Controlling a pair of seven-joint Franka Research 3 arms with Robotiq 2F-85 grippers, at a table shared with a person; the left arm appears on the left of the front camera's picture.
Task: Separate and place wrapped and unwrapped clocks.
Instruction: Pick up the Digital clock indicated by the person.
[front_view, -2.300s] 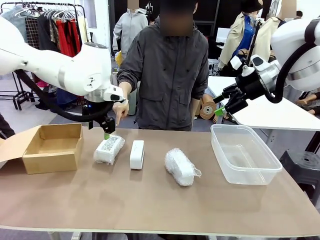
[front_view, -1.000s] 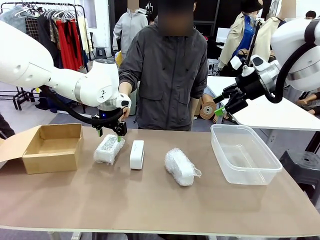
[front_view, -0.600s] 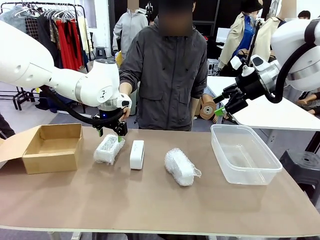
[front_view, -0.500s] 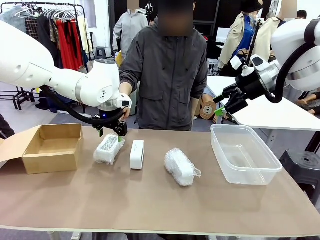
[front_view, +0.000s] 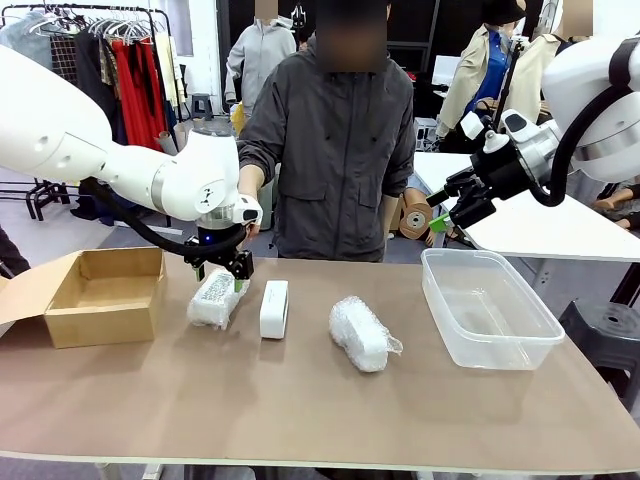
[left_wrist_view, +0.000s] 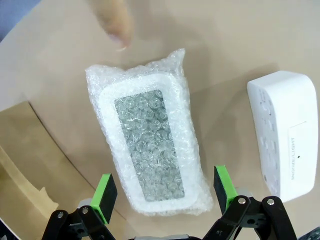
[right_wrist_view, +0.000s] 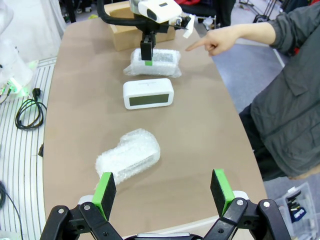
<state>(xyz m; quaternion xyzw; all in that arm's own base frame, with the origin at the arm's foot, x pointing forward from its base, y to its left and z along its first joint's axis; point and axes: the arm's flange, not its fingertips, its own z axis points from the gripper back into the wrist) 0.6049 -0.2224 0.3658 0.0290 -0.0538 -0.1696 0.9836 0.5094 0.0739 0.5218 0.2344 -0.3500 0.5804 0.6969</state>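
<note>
The left gripper (front_view: 222, 268) is seen at the left of the front view, lowered over the table (front_view: 300, 410) with its jaws spread wide and nothing clamped. In the left wrist view its green pads (left_wrist_view: 106, 190) are shown on either side of the lower end of a wrapped clock (left_wrist_view: 150, 150), a white rounded rectangle with a grey face sealed in lumpy clear bubble wrap. Just to the right of that bundle in the front view an unwrapped clock (front_view: 274, 308) is stood on edge, a smooth white plastic block with rounded corners. Right of centre a second wrapped bundle (front_view: 360, 333) is laid at a slant, well apart from the others. An open brown cardboard box (front_view: 100, 325) is placed at the far left of the frame and a clear plastic tub (front_view: 500, 350) at the right. The right gripper (front_view: 437, 222) is held high at the upper right, above the tub's far edge, also parted wide and empty. In the right wrist view a person's hand (right_wrist_view: 212, 42) is stretched out from the upper right, one finger pointed toward the wrapped clock under the left gripper.
</note>
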